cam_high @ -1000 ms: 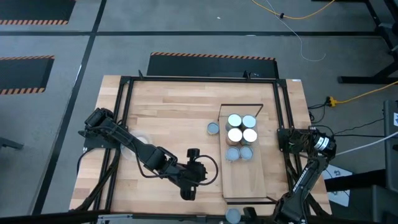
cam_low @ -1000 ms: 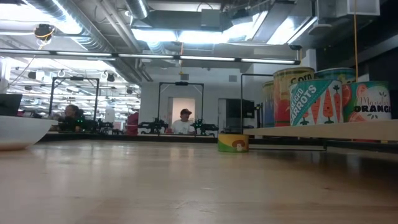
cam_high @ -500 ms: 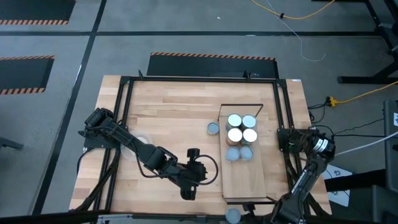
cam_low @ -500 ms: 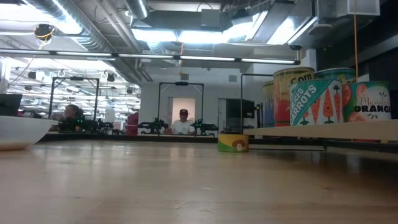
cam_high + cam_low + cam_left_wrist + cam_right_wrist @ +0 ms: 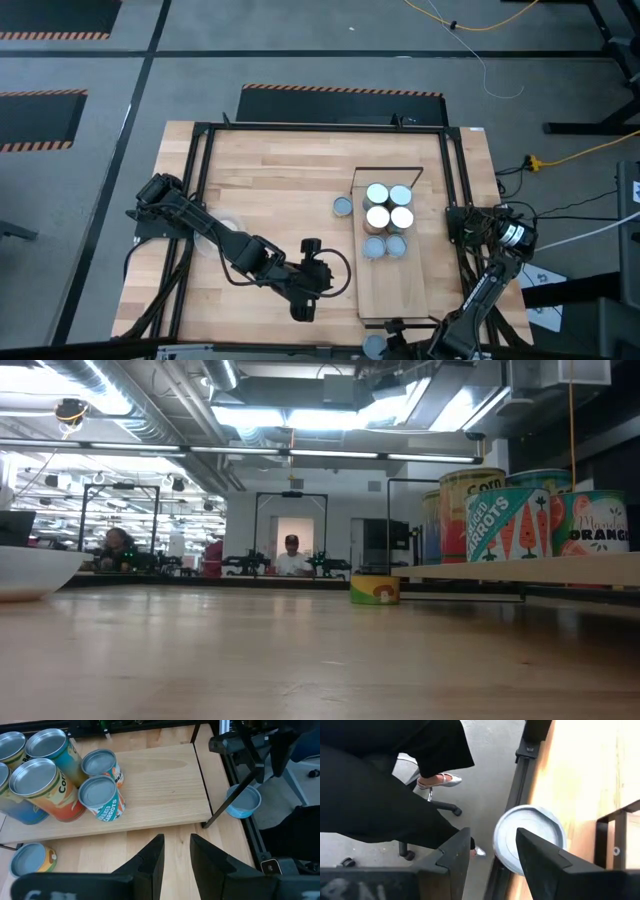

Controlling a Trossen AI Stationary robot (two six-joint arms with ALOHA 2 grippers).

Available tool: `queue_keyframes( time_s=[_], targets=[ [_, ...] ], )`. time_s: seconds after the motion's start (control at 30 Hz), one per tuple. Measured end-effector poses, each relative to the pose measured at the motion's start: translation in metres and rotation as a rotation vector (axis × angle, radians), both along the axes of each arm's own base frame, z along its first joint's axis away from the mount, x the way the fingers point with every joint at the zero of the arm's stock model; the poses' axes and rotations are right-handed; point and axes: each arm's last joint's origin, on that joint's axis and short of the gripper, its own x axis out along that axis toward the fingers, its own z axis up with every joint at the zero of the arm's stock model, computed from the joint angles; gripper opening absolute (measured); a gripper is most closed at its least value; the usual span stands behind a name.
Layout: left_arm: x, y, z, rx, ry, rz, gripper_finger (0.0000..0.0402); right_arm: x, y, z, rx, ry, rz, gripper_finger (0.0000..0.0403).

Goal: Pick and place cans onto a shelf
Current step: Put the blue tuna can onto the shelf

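Note:
Six cans (image 5: 388,218) stand upright on the light-wood shelf (image 5: 400,285) at the table's right; they also show in the left wrist view (image 5: 60,775) and the low view (image 5: 520,510). One can (image 5: 343,206) stands on the table left of the shelf. Another can (image 5: 374,346), with a blue-grey top, stands at the table's near edge. My right gripper (image 5: 492,834) is open and hovers just short of this can (image 5: 530,837), touching nothing. My left gripper (image 5: 175,842) is a little open and empty, well above the table (image 5: 303,308) near the shelf's near left corner.
A clear round dish (image 5: 225,228) lies under my left arm at the table's left. A black metal frame (image 5: 455,180) runs around the tabletop. A person's dark legs and a shoe (image 5: 437,781) show on the floor beyond the near edge. People sit far back in the room (image 5: 292,555).
My right arm has swung a little toward the table's left along the near edge, toward the can that stands there. My left arm and the cans have kept still.

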Motion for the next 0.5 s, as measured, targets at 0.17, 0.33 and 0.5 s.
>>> queue_keyframes(
  time_s=[0.17,0.33,0.5],
  targets=[
    [0.0,0.0,0.0,0.0,0.0,0.0,0.0086,0.0,-0.0001,-0.0021,-0.009,0.006,0.001,0.0164],
    [0.0001,0.0,0.0001,-0.001,-0.001,0.0,0.0086,-0.0001,0.0002,-0.0052,-0.015,0.019,0.006,0.0165],
    [0.0001,-0.0001,0.0002,-0.002,-0.002,0.0,0.0086,-0.0004,-0.0003,-0.0055,-0.033,0.018,0.024,0.0165]
  ],
)
